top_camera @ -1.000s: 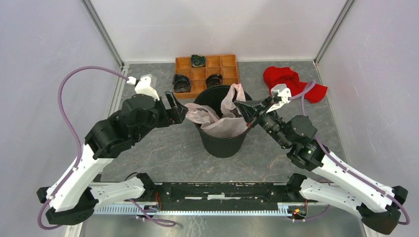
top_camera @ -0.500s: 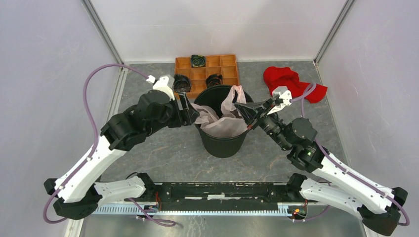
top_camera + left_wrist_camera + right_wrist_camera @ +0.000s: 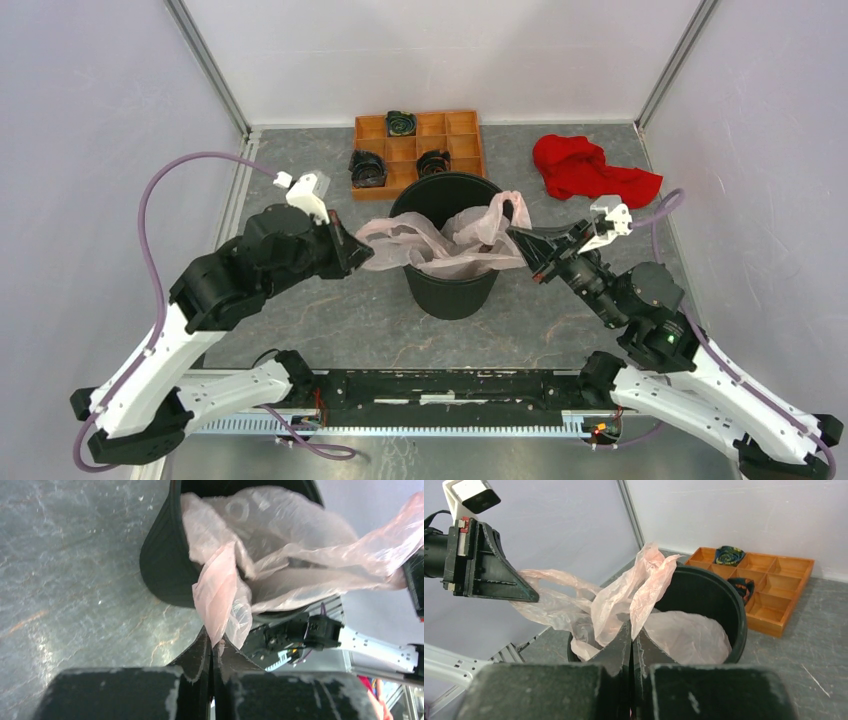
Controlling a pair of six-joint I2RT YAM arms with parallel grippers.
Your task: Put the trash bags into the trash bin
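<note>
The black trash bin stands mid-table. The pale pink trash bag lies partly inside it and is stretched across its mouth between both grippers. Left of the rim, my left gripper is shut on the bag's left edge. In the left wrist view the film runs pinched into the closed tips, beside the bin's wall. My right gripper is shut on the bag's right edge, just right of the rim. The right wrist view shows the film rising from its tips before the bin.
An orange compartment tray with dark rolls sits behind the bin. A red cloth lies at the back right. Enclosure walls stand close on the left, right and back.
The left gripper went to the bag's left edge, shut on it and drew it left. The right gripper pulled its edge right, so the bag spreads wider over the bin.
</note>
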